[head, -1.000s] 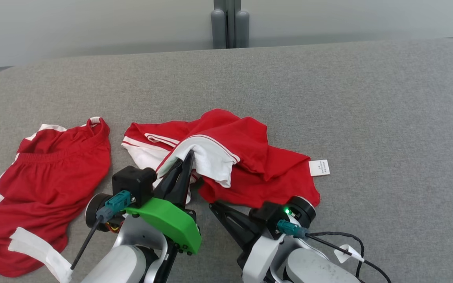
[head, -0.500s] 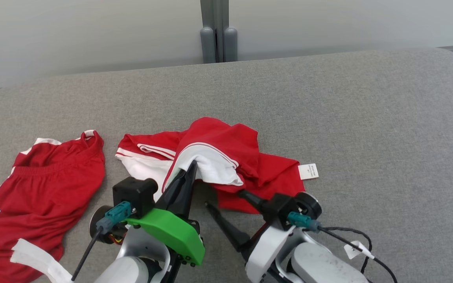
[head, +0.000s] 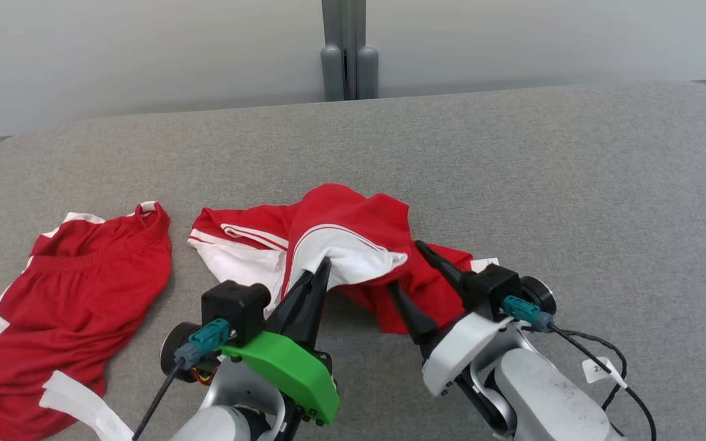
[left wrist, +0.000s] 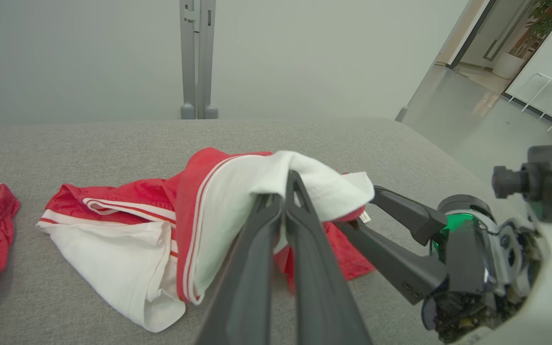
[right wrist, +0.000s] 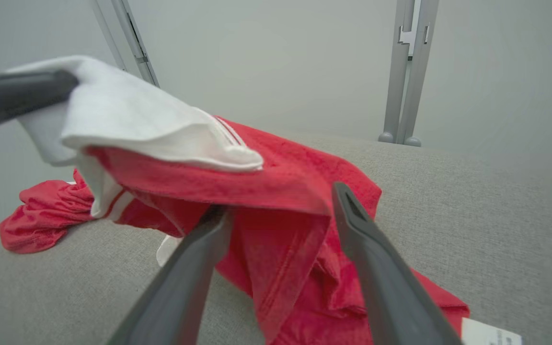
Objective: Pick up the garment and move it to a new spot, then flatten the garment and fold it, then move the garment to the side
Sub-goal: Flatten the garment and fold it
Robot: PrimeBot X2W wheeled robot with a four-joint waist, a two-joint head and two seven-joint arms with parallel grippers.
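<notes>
place: probably office or lab | grey padded table (head: pixel 573 171) | pale partition wall (head: pixel 144 55)

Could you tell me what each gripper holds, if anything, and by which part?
The left gripper pinches the garment by its white panel; the right gripper is open, empty.

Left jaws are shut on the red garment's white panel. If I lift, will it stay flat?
Probably not: the garment drapes in soft folds from the left gripper, so expect it to hang and bunch. It looks light: a thin pinch holds that flap up. The rest may drag across the grey cushion.
</notes>
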